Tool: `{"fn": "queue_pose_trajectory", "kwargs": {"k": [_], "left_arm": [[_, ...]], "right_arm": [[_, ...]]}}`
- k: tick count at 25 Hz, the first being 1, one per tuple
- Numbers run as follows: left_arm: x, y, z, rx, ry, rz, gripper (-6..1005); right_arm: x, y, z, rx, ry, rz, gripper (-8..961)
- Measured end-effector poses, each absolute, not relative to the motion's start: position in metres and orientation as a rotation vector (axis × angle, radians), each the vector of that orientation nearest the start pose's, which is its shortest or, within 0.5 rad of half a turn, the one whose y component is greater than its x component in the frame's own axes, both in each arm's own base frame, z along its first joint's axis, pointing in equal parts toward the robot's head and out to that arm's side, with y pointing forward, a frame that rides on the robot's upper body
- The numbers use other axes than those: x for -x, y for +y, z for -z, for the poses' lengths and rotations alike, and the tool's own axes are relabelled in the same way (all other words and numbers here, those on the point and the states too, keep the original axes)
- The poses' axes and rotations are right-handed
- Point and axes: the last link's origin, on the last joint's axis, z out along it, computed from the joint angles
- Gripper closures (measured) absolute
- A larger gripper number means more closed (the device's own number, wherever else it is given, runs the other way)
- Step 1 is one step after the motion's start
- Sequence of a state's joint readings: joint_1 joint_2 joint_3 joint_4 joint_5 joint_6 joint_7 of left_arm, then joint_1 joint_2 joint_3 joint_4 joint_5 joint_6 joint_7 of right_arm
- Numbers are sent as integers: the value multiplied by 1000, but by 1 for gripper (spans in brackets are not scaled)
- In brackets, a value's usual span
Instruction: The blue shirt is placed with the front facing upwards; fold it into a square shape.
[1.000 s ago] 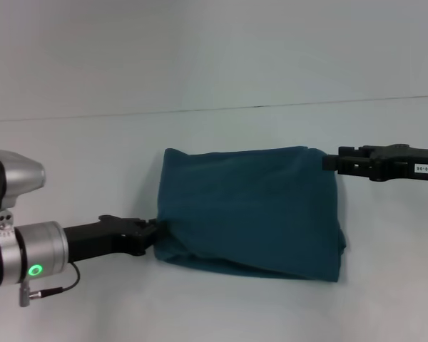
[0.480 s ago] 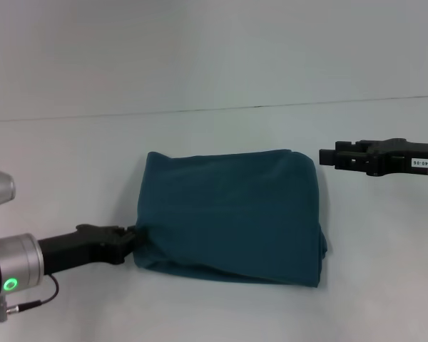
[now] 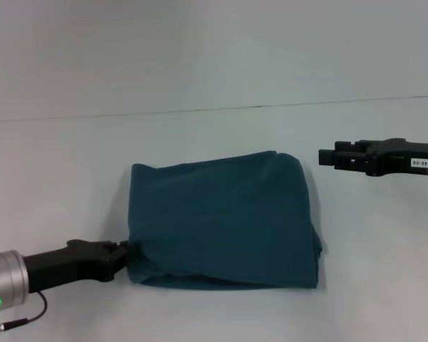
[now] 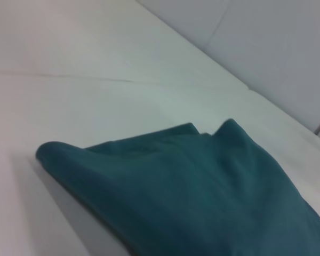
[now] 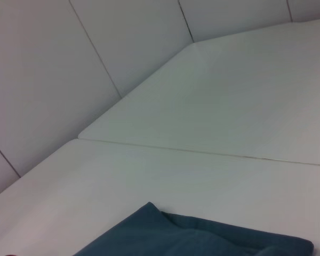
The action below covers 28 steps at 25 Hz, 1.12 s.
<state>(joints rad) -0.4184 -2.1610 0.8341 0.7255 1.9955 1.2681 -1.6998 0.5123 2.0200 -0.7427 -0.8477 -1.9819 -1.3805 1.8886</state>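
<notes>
- Teal-blue cloth, the blue shirt (image 3: 225, 217), lies folded into a rough rectangle on the white table (image 3: 71, 164), a little left of centre in the head view.
- At the shirt's near-left corner, the left gripper (image 3: 123, 251) reaches in low from the left, its black fingers clenched on the fabric, which bunches where it is pinched.
- Out to the right, the right gripper (image 3: 322, 156) hangs above the table, near the shirt's far-right corner but clear of it, touching no cloth. I cannot tell whether its fingers are parted or closed.
- Only the head view shows both arms and the shirt's whole outline.
- From the left wrist view, the shirt (image 4: 202, 186) appears close up: stacked layers, a rounded folded corner and a small notch in the far edge; no fingers appear.
- From the right wrist view, only a narrow strip of the shirt (image 5: 202, 234) shows, with bare table and wall panels beyond.
- Plain fabric faces up, with soft wrinkles, an uneven near edge and a slightly bulging right side.
</notes>
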Motion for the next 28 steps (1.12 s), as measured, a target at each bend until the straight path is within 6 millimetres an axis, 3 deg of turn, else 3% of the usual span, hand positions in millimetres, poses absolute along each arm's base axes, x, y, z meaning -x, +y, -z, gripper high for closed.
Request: {"fn": "queue_pose_trajectory", "kwargs": {"k": [10, 17, 19, 23, 28], "left_arm": [[293, 318, 29, 2480, -1169, 585, 941], [293, 314, 16, 2497, -1155, 591, 694], [289, 314, 1, 2482, -1123, 649, 611], [274, 322, -14, 2447, -1064, 811, 421], [250, 332, -17, 2486, -988, 924, 254]], "right_arm": [[-272, 370, -57, 2410, 1061, -612, 354], [-271, 369, -56, 2418, 1055, -606, 350], [-271, 369, -56, 2425, 1043, -605, 349], [-269, 364, -54, 2481, 978, -595, 346], [-263, 352, -43, 2596, 848, -596, 331]]}}
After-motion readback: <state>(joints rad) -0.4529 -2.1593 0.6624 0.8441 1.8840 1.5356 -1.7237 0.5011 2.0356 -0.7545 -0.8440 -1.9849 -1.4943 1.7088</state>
